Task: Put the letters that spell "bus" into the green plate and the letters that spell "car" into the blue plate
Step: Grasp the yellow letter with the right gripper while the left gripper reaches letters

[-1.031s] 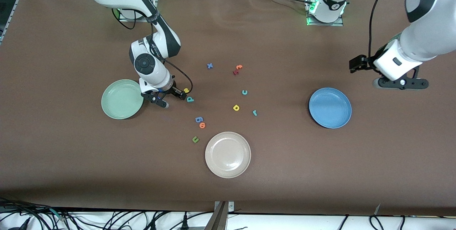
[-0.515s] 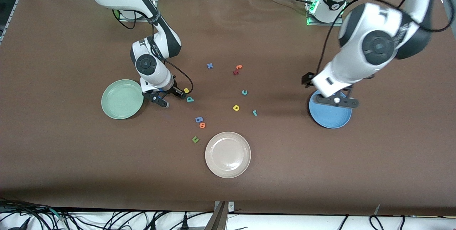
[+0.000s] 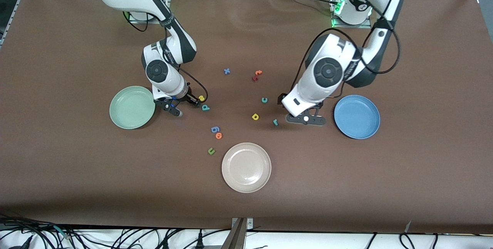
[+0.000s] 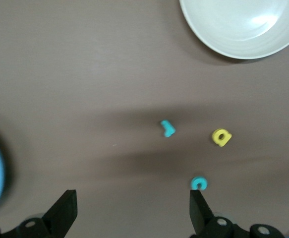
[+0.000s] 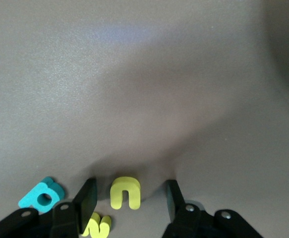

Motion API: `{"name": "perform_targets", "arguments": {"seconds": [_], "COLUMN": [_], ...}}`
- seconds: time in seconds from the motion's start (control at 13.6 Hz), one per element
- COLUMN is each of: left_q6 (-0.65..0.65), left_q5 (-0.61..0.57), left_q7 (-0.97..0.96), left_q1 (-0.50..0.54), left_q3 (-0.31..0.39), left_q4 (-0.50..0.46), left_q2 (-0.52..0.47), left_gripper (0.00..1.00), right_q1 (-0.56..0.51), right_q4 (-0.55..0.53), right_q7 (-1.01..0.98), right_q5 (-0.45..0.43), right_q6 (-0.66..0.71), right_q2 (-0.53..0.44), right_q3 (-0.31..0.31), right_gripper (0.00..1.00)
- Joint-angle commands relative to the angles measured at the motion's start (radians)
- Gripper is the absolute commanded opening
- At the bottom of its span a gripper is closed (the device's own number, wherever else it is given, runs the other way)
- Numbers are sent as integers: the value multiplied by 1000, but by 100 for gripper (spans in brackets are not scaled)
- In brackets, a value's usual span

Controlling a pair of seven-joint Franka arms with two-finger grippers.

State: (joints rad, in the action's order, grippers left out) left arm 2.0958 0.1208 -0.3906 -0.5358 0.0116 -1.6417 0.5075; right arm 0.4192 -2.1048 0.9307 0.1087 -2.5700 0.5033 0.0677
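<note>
My right pincer [image 5: 129,198] is down at the bench [image 3: 57,172] beside the green plate [image 3: 132,107], its fingers [image 5: 87,198] partly apart with the yellow u [image 5: 125,192] between them and not yet touched on either side. The yellow s [image 5: 97,224] lies just beside one finger and the teal b [image 5: 42,194] close by, both crowding the spot. My left pincer [image 4: 132,210] hovers wide open and empty over the bench between the blue plate [image 3: 357,116] and the teal r [image 3: 275,121]; the teal c [image 3: 264,100] and the yellow a [image 3: 255,116] lie near that r. Strays sit around: a blue g [image 3: 215,129] touching an orange o [image 3: 218,135], a dark green u [image 3: 211,150] beside the cream-white plate [image 3: 246,167], a blue x [image 3: 227,71], and an orange t [image 3: 258,73] against a dark red letter [image 3: 254,78]. Both coloured plates hold nothing.
</note>
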Motion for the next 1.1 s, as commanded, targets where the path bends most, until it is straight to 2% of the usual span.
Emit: {"name": "perform_targets", "arguments": {"seconds": [0.0,0.29,0.44,0.66,0.88,1.03], "left_q6": [67,196,281,369,403,403], "left_q5": [25,22,20,14,11,11], "left_q7": [-51,-157,-168,-168,-166,-168], "left_q1": [-56,-116,-142,-171,-184,-197], "left_q3": [16,16,16,18,16,16], "left_q4": [26,0,-56,-115,-158,-171], "left_q2": [63,120,120,141,141,144], "left_gripper": [100,100,100,100,99,97], "right_q1": [-5,-5,-5,-3,-8,-14], "right_q4": [0,0,0,14,107,173], "right_q7": [-4,-10,-9,-12,-15,-44], "right_q5": [20,20,20,20,17,16], "right_q6": [-16,-16,-13,14,231,380], "right_q2": [15,18,20,5,-46,-81], "right_q3": [14,14,14,14,3,-41], "right_gripper": [45,13,4,4,3,2]}}
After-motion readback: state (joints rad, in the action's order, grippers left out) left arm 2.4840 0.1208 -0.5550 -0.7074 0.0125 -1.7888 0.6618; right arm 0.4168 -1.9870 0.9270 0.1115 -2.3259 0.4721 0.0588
